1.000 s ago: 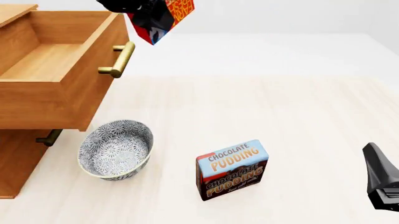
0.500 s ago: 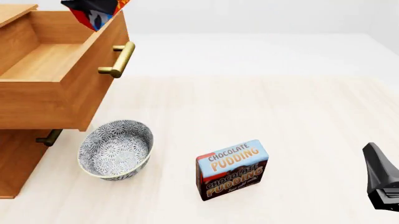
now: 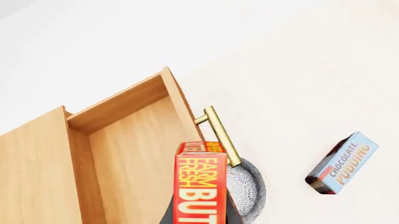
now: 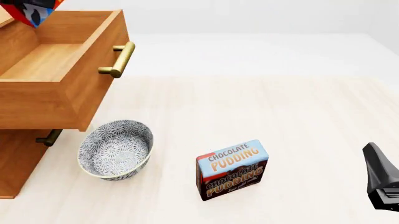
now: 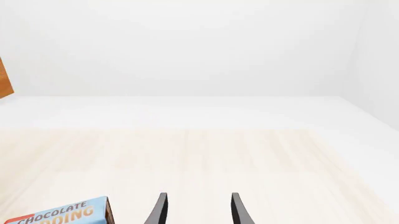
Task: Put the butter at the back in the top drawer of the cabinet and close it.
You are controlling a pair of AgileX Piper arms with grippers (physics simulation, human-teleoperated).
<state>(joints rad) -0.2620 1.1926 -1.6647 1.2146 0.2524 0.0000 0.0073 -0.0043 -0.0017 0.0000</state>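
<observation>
Pale wood tabletop (image 4: 249, 107) runs back to a plain white wall, all rendered. At the front view's left edge I've got the cabinet (image 4: 16, 158) with its top drawer (image 4: 59, 70) pulled well out, inside bare, brass handle (image 4: 118, 59) sticking toward the middle of the table; a lower handle (image 4: 48, 138) peeks out below it. The butter (image 4: 34, 10) sits at the top-left corner of the front view, up in the air over the back of the open drawer, mostly cropped. From the left wrist I see the red box (image 3: 201, 186) standing lengthwise out of my left gripper (image 3: 199, 217), dark fingers showing on either side of it — so that hand is clamped on the butter, above the drawer's interior. A patterned bowl (image 4: 115, 149) rests on the table just beside the cabinet, under the drawer's front corner. A chocolate pudding box (image 4: 232, 169) stands upright to the right of the bowl, apart from it. My right gripper (image 5: 198, 210) is low at the table's near right, fingers parted with nothing between them — pudding box off to its side.
</observation>
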